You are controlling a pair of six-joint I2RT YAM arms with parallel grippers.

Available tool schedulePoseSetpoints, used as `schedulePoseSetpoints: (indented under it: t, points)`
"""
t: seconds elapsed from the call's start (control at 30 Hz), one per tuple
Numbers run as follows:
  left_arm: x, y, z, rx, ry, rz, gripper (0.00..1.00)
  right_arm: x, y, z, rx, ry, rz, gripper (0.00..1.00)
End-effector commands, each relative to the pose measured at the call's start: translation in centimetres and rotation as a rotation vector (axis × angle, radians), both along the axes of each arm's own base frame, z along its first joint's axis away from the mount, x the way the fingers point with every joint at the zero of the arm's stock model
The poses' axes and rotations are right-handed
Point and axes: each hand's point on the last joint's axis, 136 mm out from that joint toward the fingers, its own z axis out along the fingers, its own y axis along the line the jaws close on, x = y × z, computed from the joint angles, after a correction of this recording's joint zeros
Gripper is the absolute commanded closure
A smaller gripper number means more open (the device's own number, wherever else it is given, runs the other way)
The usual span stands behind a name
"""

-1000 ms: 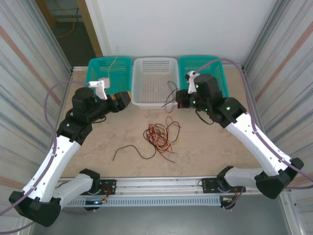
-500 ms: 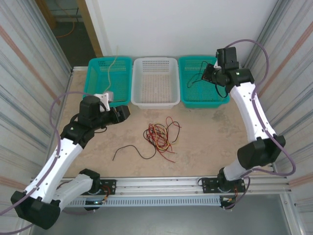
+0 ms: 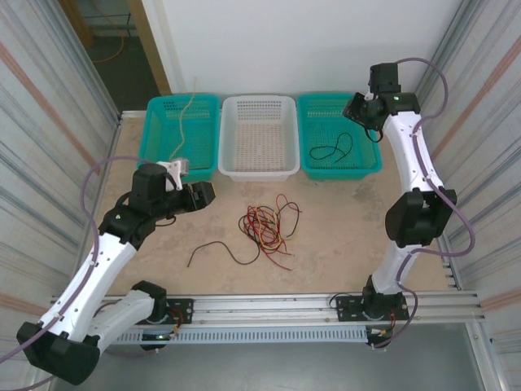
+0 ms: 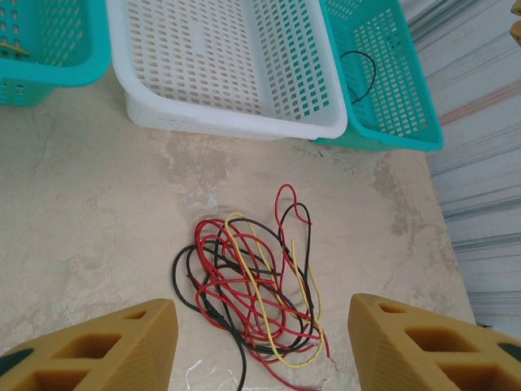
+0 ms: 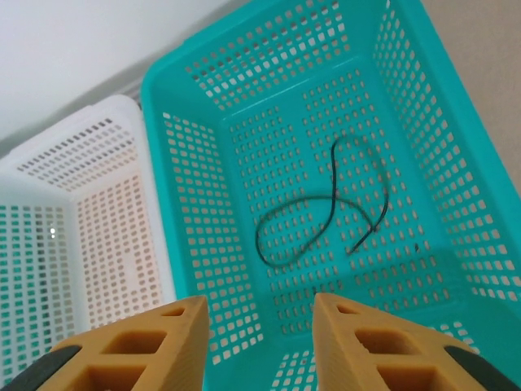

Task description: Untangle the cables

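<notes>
Right gripper (image 3: 356, 111) hangs over the right teal basket (image 3: 342, 172), jaws partly apart with nothing between them. In the wrist view the gripper (image 5: 259, 314) looks obliquely down on one black cable (image 5: 326, 213) lying free on the basket floor. I judge that cable sorted and the jaws parted so as to leave it there.

Left gripper (image 3: 203, 194) sits high over the table, left of the tangle (image 3: 264, 228), jaws moderately wide and holding nothing. Its wrist camera frames the tangle (image 4: 252, 293) between the fingertips. My reading: it is aimed to pick the next strand.

Location of cables:
- Main tangle (red, black, pale yellow) lies on the table just in front of the white basket (image 3: 257, 173).
- A black cable (image 3: 220, 248) end trails out of the tangle, to its near left.
- A pale yellow cable (image 3: 190, 110) is in the left teal basket (image 3: 163, 106), one end leaning up past the far rim.

Orientation: the tangle's long axis runs roughly from the baskets toward the arm bases. The trailing black cable end runs left to right in a shallow arch. The basketed black cable curls diagonally across the basket floor.

Baskets appear to serve as one per colour, in my judgement.
</notes>
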Motion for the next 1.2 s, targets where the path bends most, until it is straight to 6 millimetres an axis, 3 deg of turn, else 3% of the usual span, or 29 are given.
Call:
schedulePoseSetpoints:
  t: [0.0,0.13,0.27,0.47,0.63,0.8,1.03,1.17]
  points:
    - [-0.1,0.2,-0.7,0.033,0.011,-0.007,0.42,-1.3,1.4,1.4,-0.027,-0.012,0.045,0.6]
    - [0.1,-0.1,-1.2,0.035,0.032,-0.019,0.42,-3.8,4.4,1.7,-0.055,-0.024,0.126,0.6]
    - [0.0,-0.2,-1.7,0.036,0.043,-0.026,0.43,-8.8,9.4,-1.0,-0.08,-0.015,0.26,0.6]
    - [-0.1,-0.6,-3.2,0.037,0.087,-0.041,0.45,-17.2,15.9,-7.3,-0.032,0.052,0.408,0.59]
    - [0.3,-1.4,-3.7,0.041,0.103,-0.06,0.47,-21.5,19.4,-12.3,-0.006,0.147,0.46,0.61]
    - [0.2,-2.6,-4.0,0.06,0.106,-0.089,0.47,-22.4,20.6,-15.8,-0.026,0.2,0.435,0.63]
    - [0.1,-2.8,-4.2,0.071,0.101,-0.09,0.44,-21.6,23.0,-19.0,-0.028,0.284,0.463,0.61]
    - [0.1,-2.8,-4.3,0.075,0.098,-0.088,0.42,-21.7,23.6,-20.9,-0.032,0.331,0.464,0.78]
